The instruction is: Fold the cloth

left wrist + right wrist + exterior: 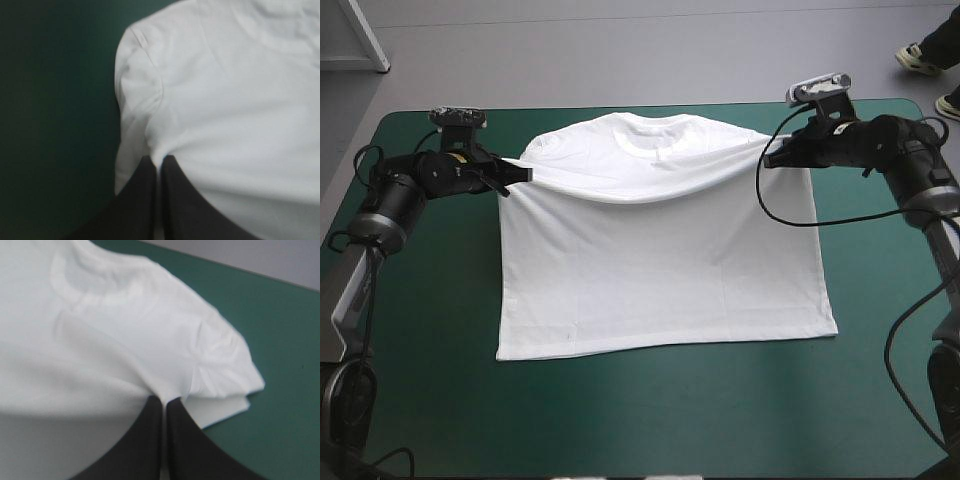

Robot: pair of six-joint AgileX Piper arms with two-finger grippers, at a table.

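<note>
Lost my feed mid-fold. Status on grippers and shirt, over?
Left gripper shut on T-shirt, right gripper likewise. Raised fold sags between them, lower half flat. No obstruction seen.

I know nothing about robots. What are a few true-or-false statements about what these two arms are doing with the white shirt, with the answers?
1. The left end effector and the right end effector are both shut on the T-shirt. True.
2. The T-shirt is a crumpled heap. False: most of it lies spread flat on the teal-green cover.
3. Its collar lies toward the table's far edge. True.
4. The end effectors grip the bottom hem. False: they pinch the two side edges up near the collar end, with a band of fabric raised between them.
</note>
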